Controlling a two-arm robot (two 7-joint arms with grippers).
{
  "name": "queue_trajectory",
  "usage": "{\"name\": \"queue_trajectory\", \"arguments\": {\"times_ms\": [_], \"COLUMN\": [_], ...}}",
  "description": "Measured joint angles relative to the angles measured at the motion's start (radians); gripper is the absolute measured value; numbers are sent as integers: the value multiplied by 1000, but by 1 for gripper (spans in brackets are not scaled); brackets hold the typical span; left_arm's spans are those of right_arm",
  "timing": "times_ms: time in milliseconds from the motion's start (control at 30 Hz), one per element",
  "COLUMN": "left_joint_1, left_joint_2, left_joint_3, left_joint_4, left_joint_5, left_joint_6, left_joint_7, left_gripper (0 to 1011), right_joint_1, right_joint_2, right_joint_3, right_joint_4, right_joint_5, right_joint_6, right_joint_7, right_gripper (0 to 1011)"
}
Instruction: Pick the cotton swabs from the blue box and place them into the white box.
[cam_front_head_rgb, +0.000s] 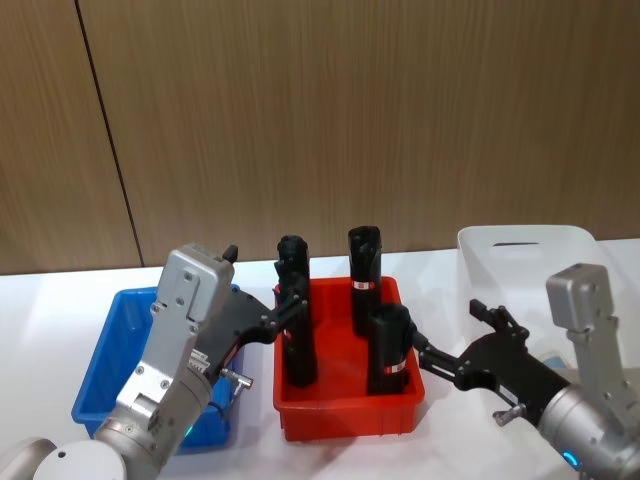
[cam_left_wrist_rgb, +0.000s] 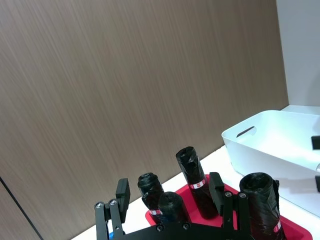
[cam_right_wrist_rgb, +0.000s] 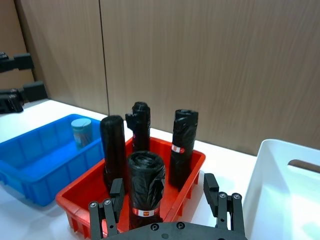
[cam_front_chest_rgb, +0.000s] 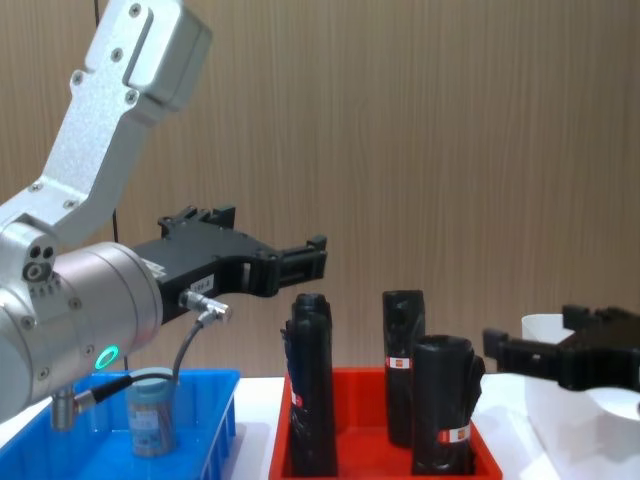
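One cotton swabs jar (cam_front_chest_rgb: 150, 412), clear with a grey-blue lid, stands upright in the blue box (cam_front_chest_rgb: 216, 420); it also shows in the right wrist view as the jar (cam_right_wrist_rgb: 81, 131) inside the blue box (cam_right_wrist_rgb: 40, 155). My left gripper (cam_front_chest_rgb: 300, 258) hangs open and empty well above the blue box (cam_front_head_rgb: 112, 345), at its edge toward the red tray; its fingers (cam_left_wrist_rgb: 122, 192) are spread wide. The white box (cam_front_head_rgb: 500, 255) stands at the right. My right gripper (cam_front_head_rgb: 455, 335) is open and empty, low between the red tray and the white box (cam_right_wrist_rgb: 270, 170).
A red tray (cam_front_head_rgb: 345, 405) sits between the two boxes and holds several tall black rolls (cam_front_head_rgb: 388, 350) with red-white labels. They rise to about the height of my left gripper. A wood-panelled wall runs behind the white table.
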Motion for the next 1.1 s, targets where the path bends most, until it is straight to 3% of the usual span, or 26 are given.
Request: {"name": "queue_trajectory", "arguments": {"times_ms": [1100], "left_joint_1": [0], "left_joint_2": [0], "left_joint_3": [0], "left_joint_4": [0], "left_joint_5": [0], "left_joint_6": [0], "left_joint_7": [0], "left_gripper": [1000], "right_joint_1": [191], "right_joint_2": [-86], "right_joint_3": [-28], "right_joint_4": [286], "right_joint_5": [-31], "right_joint_6": [4], "right_joint_7": [155], "right_gripper": [1002]}}
